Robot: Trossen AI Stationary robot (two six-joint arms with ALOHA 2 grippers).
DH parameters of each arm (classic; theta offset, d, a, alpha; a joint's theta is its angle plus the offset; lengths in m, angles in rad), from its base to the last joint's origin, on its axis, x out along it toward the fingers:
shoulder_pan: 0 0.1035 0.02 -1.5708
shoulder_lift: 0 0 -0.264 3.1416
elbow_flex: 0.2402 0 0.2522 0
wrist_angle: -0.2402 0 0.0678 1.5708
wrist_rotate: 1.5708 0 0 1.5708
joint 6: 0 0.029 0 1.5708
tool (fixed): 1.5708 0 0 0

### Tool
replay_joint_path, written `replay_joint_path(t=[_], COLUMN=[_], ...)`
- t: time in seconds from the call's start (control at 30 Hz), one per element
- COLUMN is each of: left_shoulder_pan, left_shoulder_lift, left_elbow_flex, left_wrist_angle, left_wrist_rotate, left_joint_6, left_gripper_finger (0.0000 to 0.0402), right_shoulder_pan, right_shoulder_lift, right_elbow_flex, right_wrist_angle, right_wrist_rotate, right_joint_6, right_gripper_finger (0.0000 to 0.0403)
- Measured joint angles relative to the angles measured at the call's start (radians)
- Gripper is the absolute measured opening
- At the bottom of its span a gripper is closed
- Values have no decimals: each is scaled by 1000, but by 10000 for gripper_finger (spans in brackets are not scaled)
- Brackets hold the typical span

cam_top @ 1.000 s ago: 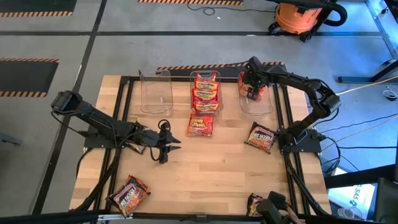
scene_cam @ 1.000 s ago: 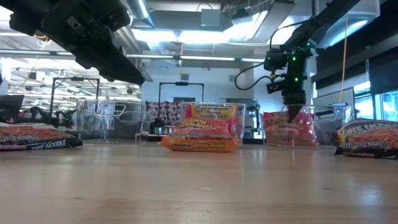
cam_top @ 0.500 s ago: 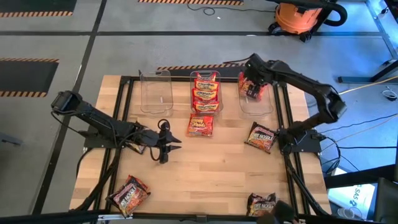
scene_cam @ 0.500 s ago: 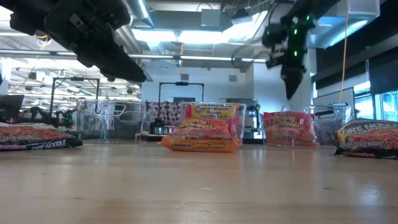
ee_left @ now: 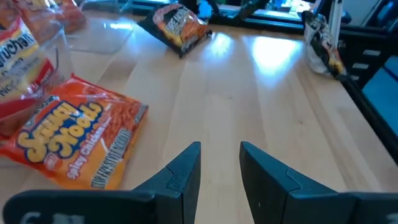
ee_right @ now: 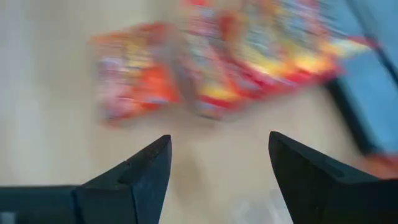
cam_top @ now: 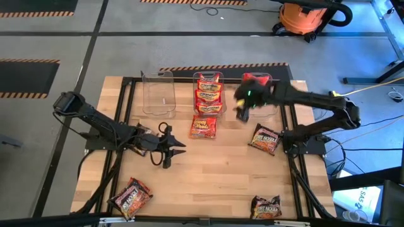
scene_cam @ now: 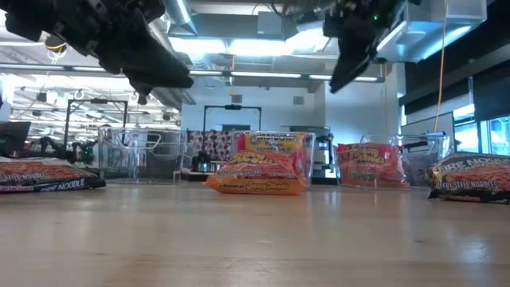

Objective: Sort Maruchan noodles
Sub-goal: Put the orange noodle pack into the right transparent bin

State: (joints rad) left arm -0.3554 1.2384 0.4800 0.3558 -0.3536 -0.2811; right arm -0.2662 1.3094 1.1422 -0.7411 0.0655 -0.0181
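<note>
Several Maruchan noodle packets show. One orange packet (cam_top: 202,127) (ee_left: 68,140) lies flat on the wood before the middle clear bin (cam_top: 209,75), which holds more orange packets (cam_top: 209,93). A red packet (cam_top: 255,78) lies in the right bin. Dark packets lie flat at right (cam_top: 265,139), near left (cam_top: 132,197) and near right (cam_top: 265,207). My left gripper (cam_top: 177,146) (ee_left: 219,155) hovers open left of the loose orange packet, nothing between its fingers. My right gripper (cam_top: 242,110) (ee_right: 219,143) hangs open and empty above the table, between the middle and right bins.
The left clear bin (cam_top: 158,91) stands without packets in it. Black frame rails (cam_top: 126,113) run along the table's sides and back. Bare wood (cam_top: 214,170) fills the table's middle and near part. An orange shop vacuum (cam_top: 306,16) stands on the floor beyond the table.
My right gripper has risen out of the right bin and swung toward the table's left and near side, tipping less steeply downward. The red packet stays in that bin.
</note>
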Motion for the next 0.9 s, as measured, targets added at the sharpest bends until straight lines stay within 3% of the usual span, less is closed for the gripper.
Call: replay_joint_path(t=[0.27,0.4,0.57,0.73,0.83,0.9], left_shoulder_pan=[-61,-93,-131,-156,-163,-165], left_shoulder_lift=[114,162,157,145,146,146], left_elbow_flex=[22,96,280,439,456,443], left_wrist_angle=[53,-42,-474,-972,-1139,-1159], left_wrist_rotate=[-41,-47,-48,-75,-69,-62], left_joint_6=[-82,-111,-240,-559,-748,-809], left_gripper_finger=[105,105,105,105,105,105], right_shoulder_pan=[344,465,560,620,653,675], right_shoulder_lift=[0,0,2,2,2,2], right_elbow_flex=[-215,-333,-441,-493,-508,-514], right_wrist_angle=[494,740,921,932,934,933], right_wrist_rotate=[3,2,62,181,244,271], right_joint_6=[89,134,229,326,360,373], right_gripper_finger=[248,248,248,248,248,248])
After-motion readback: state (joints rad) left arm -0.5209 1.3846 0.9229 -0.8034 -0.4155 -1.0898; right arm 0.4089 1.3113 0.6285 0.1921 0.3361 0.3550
